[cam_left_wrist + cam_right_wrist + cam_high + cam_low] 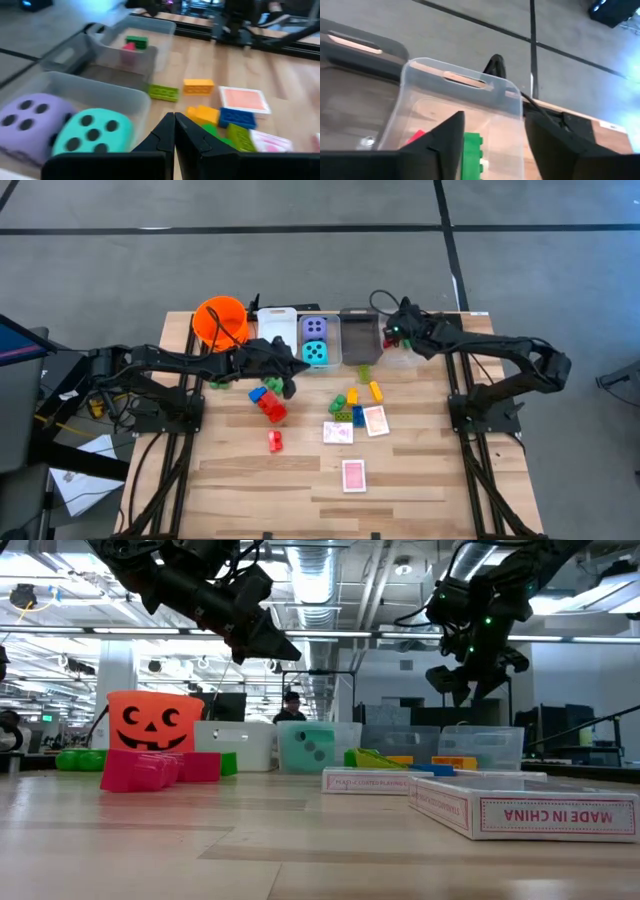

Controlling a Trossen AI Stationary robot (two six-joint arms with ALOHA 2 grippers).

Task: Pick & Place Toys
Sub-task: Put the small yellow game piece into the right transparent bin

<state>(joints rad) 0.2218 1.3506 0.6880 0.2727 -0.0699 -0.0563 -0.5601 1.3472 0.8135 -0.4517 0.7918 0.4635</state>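
My right gripper (495,120) hangs open over the far-right clear bin (402,357). A green brick (472,147) and a red piece (417,136) lie in that bin below its fingers. My left gripper (174,131) is shut and empty, above the table next to the bin with the purple die (25,120) and the teal die (92,135). Loose on the wood lie red bricks (272,405), green bricks (163,92), yellow bricks (198,86), blue bricks (237,118) and pink-backed cards (375,420).
An orange bucket (222,320) stands at the far left, followed along the far edge by a white bin (277,325) and a dark bin (358,335). Card boxes (520,808) lie near the front. The near half of the table holds card boxes and a red brick.
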